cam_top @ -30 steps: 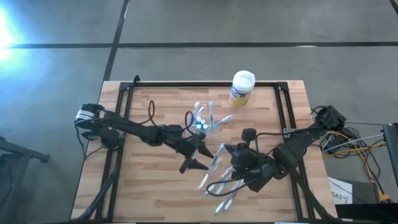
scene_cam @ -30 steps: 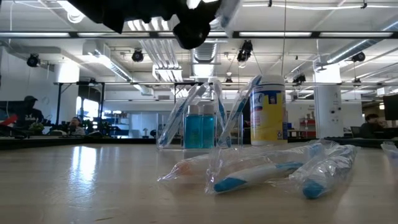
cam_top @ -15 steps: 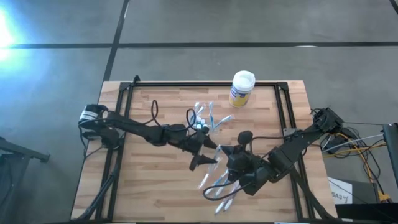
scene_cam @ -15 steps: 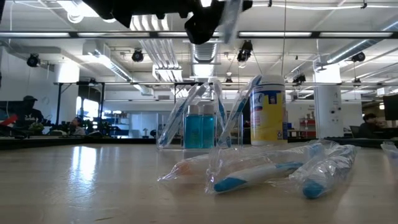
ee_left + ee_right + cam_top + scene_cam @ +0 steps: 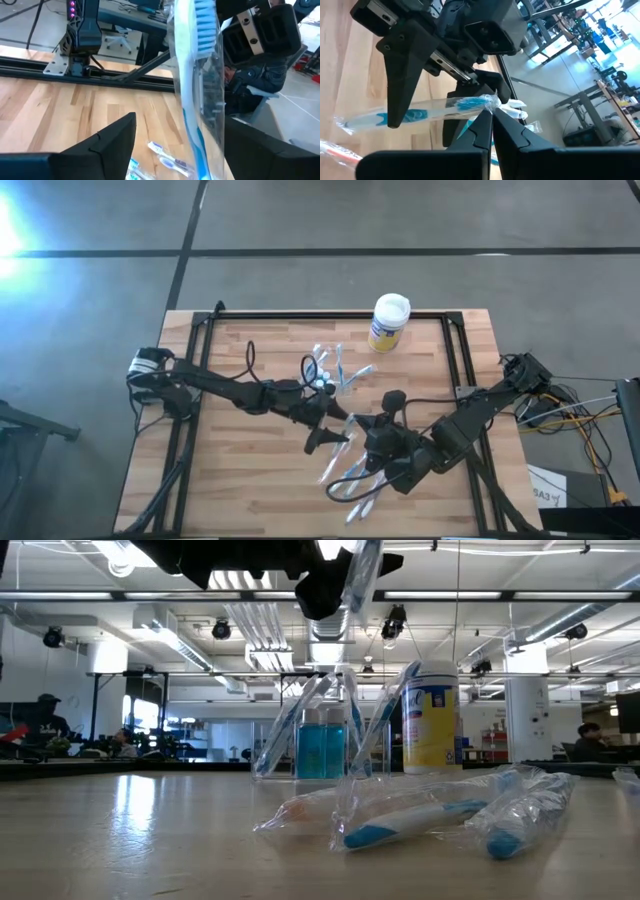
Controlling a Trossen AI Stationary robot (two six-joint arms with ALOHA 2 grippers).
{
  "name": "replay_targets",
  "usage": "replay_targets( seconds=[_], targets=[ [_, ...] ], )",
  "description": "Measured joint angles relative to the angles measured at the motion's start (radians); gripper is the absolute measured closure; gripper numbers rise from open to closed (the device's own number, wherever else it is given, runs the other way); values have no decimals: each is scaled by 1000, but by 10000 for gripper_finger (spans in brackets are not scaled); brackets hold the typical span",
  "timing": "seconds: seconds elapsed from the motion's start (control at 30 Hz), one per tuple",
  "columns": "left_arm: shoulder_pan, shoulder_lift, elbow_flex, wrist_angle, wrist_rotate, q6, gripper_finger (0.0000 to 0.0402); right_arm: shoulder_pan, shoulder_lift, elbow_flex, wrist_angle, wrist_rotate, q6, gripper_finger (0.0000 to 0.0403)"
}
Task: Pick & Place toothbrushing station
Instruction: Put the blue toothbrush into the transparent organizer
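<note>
Above table (image 5: 250, 470): one wrapped toothbrush (image 5: 197, 95), two tools (right tool (image 5: 492, 114) pinching wrapper).

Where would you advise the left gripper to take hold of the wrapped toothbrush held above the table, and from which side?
Probably the handle, mid-length, squeezed across its narrow width. The right gripper is shut on the bunched wrapper end by the bristle head, so that end is taken. The wrapped toothbrush lies between the open fingers of the left gripper, which flank its long sides.

Left claw (image 5: 328, 436): centre of the high view, fingers spread wide.
Right claw (image 5: 352, 423): just beside it, fingers pinched together.
</note>
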Motion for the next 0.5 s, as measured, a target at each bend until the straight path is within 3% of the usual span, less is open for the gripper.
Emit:
replay_targets(
  seconds=[0.2,0.3,0.43,0.5],
  targets=[
    [0,0,1,0,1,24,182,0,0,0,4,-1,0,395],
    [0,0,1,0,1,53,244,0,0,0,4,-5,0,395],
    [0,0,1,-3,19,72,356,0,0,0,6,-18,0,395],
    [2,0,1,-6,40,86,376,0,0,1,14,-34,0,395]
  ],
)
